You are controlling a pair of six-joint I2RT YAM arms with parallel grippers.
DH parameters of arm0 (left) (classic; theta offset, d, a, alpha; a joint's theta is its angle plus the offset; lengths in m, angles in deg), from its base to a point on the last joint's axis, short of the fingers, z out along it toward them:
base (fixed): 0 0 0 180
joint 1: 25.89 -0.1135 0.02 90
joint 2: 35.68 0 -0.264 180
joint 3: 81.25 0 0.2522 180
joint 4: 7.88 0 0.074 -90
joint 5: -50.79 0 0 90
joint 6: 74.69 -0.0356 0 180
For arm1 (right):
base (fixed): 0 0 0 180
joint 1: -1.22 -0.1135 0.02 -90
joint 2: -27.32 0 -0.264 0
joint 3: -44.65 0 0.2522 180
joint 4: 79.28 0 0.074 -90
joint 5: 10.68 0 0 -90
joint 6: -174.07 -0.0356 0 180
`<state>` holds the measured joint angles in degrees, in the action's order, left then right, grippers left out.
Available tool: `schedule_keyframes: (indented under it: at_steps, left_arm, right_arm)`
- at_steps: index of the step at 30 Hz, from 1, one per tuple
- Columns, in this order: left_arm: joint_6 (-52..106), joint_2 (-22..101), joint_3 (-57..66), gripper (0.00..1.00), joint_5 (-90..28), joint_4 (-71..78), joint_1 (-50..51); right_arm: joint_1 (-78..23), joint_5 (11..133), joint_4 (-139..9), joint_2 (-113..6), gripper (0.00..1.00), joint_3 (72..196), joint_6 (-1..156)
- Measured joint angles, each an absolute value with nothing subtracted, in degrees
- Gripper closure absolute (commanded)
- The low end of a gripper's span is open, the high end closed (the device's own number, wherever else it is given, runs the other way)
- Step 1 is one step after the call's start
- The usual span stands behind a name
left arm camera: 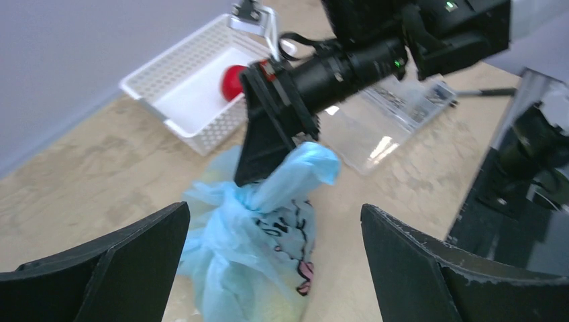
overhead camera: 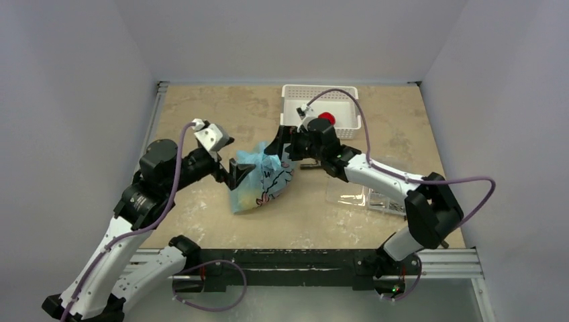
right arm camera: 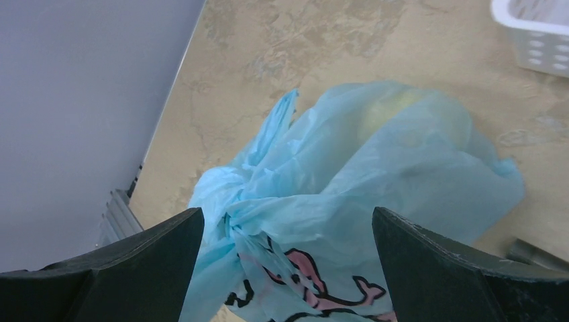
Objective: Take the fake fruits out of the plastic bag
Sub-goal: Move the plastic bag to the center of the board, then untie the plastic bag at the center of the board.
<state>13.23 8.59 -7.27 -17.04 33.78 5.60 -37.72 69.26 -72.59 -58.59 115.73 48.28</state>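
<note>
The light-blue plastic bag [overhead camera: 263, 176] lies on the table between both arms, its top bunched into a knot. Yellowish fake fruits show dimly through the film [right arm camera: 392, 107] [overhead camera: 248, 198]. A red apple [overhead camera: 327, 118] sits apart in the white basket [overhead camera: 295, 94]. My left gripper [overhead camera: 235, 174] stands open at the bag's left side, with the bag [left arm camera: 258, 235] beyond and below its spread fingers [left arm camera: 114, 268], not pinched. From the far right, my right gripper [overhead camera: 280, 149] hangs open over the bag's knotted top [right arm camera: 235, 215]; one of its fingers [left arm camera: 265, 144] touches the crumpled plastic.
The white perforated basket [left arm camera: 178, 94] stands at the back, right of centre. A clear open case of small metal parts [overhead camera: 372, 198] lies on the right, under the right arm. Grey walls close in the table on three sides.
</note>
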Motion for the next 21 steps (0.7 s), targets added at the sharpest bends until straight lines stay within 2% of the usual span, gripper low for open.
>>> schedule_keyframes:
  at_steps: [6, 12, 17, 21]
  left_arm:
    - [14.1, 3.7, -10.9, 0.0, -32.4, 29.0, 3.0]
    - [15.8, 0.7, -13.8, 0.0, -47.8, 27.1, 2.5]
    - [17.2, 5.8, -11.0, 0.0, -54.0, 27.9, 1.2]
    - [18.5, 10.5, -10.0, 0.0, -55.3, 29.2, 0.0]
  right_arm:
    - [-41.8, 69.0, -75.9, -63.9, 0.04, 118.5, 44.1]
    - [-45.1, 68.2, -80.6, -69.2, 0.22, 119.3, 42.8]
    - [-46.4, 67.5, -84.8, -74.8, 0.4, 118.7, 42.8]
    - [-46.5, 67.4, -87.9, -76.1, 0.41, 114.5, 43.1]
